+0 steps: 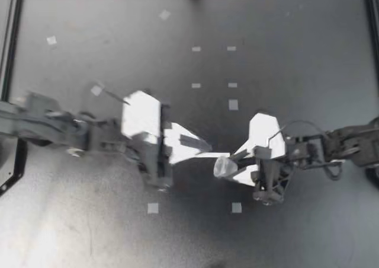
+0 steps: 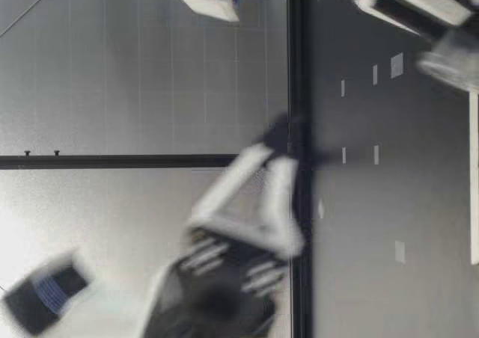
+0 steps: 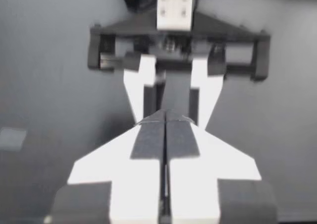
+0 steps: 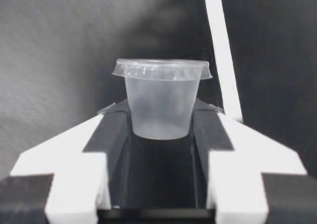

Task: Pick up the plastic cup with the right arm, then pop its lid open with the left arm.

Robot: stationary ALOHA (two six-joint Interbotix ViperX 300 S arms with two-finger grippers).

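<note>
1 lidded cup (image 1: pixel 223 168) clamped in right end effector (image 1: pixel 233 163); left end effector (image 1: pixel 202 149) closed, adj.

Left tool (image 1: pixel 204 146), seemingly blurred throughout

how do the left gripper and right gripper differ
The left gripper is shut tight and empty; the right gripper stands wider, shut on a small clear lidded cup. The left gripper points rightward, the right gripper leftward. Both have white fingers with dark pads.
</note>
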